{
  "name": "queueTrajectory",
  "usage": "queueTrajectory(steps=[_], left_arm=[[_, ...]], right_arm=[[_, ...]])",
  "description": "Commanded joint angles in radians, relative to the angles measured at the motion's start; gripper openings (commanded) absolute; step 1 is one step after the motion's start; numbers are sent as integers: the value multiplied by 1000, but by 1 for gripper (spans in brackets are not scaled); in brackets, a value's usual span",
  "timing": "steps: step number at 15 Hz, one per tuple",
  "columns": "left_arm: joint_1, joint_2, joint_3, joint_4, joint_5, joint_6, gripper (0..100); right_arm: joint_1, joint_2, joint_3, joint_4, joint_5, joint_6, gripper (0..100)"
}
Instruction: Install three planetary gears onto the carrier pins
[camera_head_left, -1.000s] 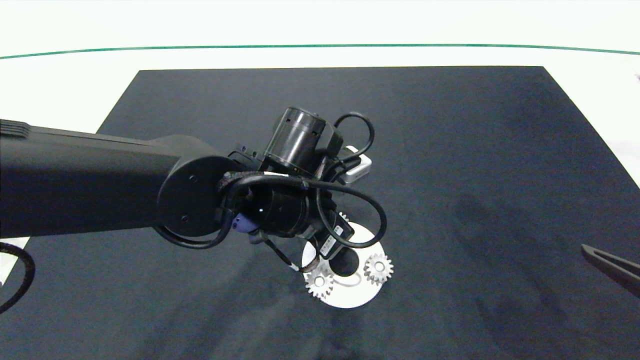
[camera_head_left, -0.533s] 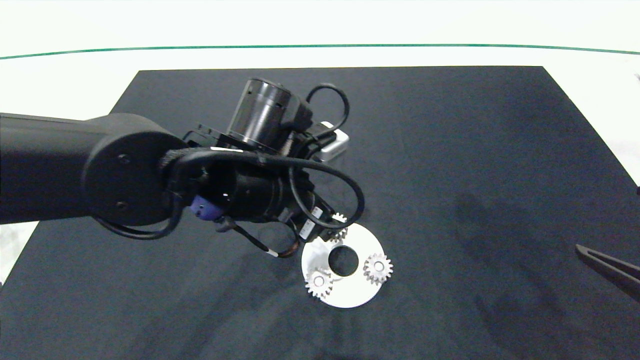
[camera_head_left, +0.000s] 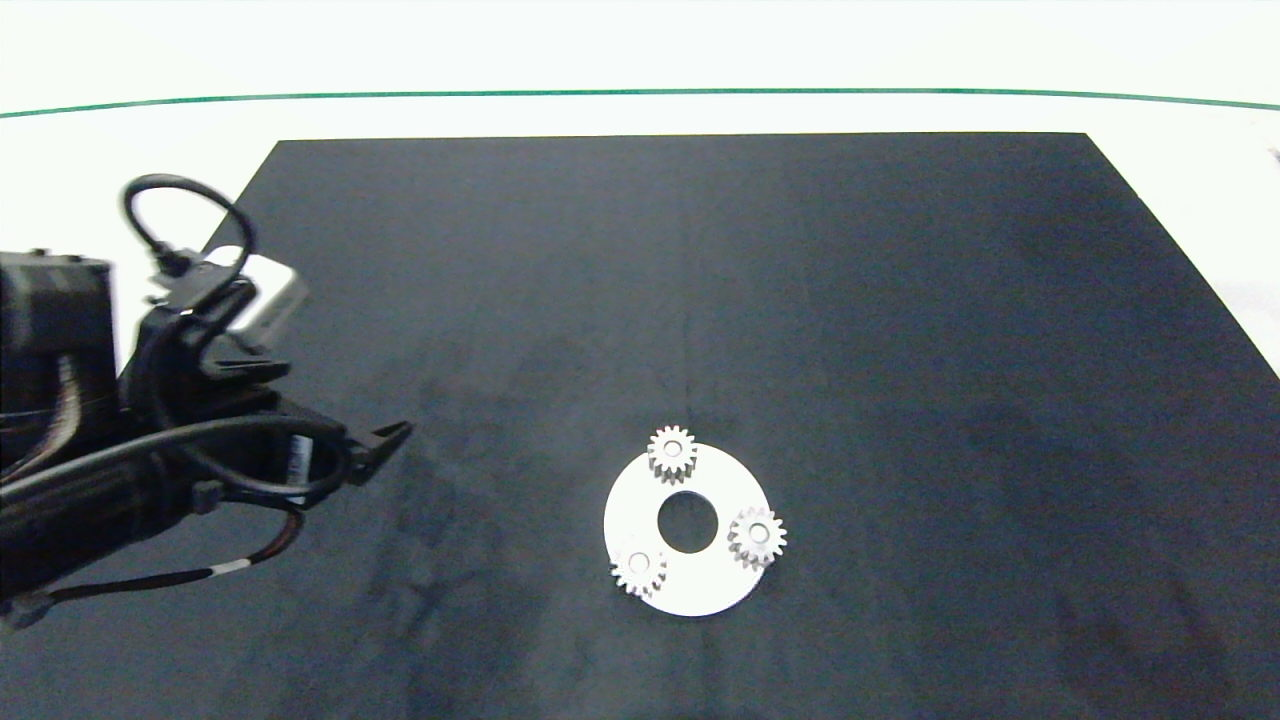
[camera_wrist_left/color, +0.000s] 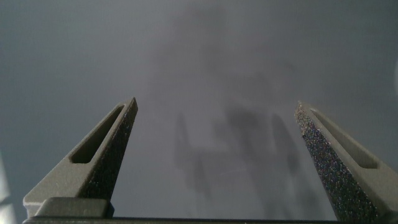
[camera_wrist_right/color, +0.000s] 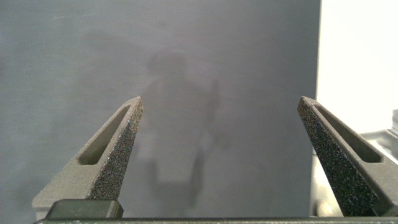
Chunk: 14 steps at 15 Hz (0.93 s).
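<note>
1. Now my left gripper (camera_wrist_left/color: 216, 143) hangs over the left part of the black mat (camera_head_left: 900, 300), well apart from the white disc (camera_head_left: 700, 585); its two fingers stand wide apart with nothing between them, only bare mat under them.
2. My left arm (camera_head_left: 90, 470) comes in from the left edge of the head view, cables looped around its wrist.
3. My right gripper (camera_wrist_right/color: 219, 143) is out of the head view; its own camera shows both fingers spread wide and empty, over the mat near the mat's edge, with pale table (camera_wrist_right/color: 357, 62) beyond that edge.
4. All three planetary gears sit on the white disc, spaced around its large centre hole (camera_head_left: 687, 521).
5. One gear (camera_head_left: 672, 453) lies at the disc's far rim, its teeth reaching just past the edge.
6. A second gear (camera_head_left: 756, 537) lies at the right rim, also overhanging slightly.
7. The third gear (camera_head_left: 639, 571) lies at the near-left rim.
8. Each gear lies flat with a pale round spot in its middle, where the carrier pins would stand; I cannot tell how far each pin comes through.
9. No gear touches another, and neither gripper touches the disc.
</note>
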Motion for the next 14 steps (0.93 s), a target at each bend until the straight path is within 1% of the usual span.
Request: queueTrajectory(steps=[1,2,3,4,5,7,8,9,10,11,12,13,14], left_arm=[[307,-342,362,-309,7,-6,100],[307,-394,383,-306,7,-6,100],[304,-540,418,-283,9,-2,100],[305,-618,421,-241,12,-2,100],[307,-696,420,-183,12,-2,100],[299,-891,423,-21,9,-3,100],[299,-986,423,76,7,-3,100],[302,-1106,421,194,7,-3,100],[302,-1155,421,236,7,-3,100],[293,-1273,423,318,7,-5,100],[278,-1282,431,325,7,-28,100],[278,-1282,435,317,7,-86,100],[278,-1282,443,306,1,-137,100]], right_arm=[[-100,-181,95,2,-30,7,100],[-113,-204,117,0,-30,20,100],[-149,-259,166,-1,-31,59,100],[-169,-293,192,0,-31,84,100],[-181,-330,218,-1,-31,98,100],[-196,-403,258,-1,-43,98,100],[-204,-446,278,0,-53,98,100],[-204,-446,278,0,-53,98,100],[-205,-544,318,6,-60,96,100],[-202,-619,345,8,-66,102,100],[-190,-678,382,8,-74,101,100],[-175,-710,419,0,-79,99,100],[-173,-710,445,-6,-77,108,100]])
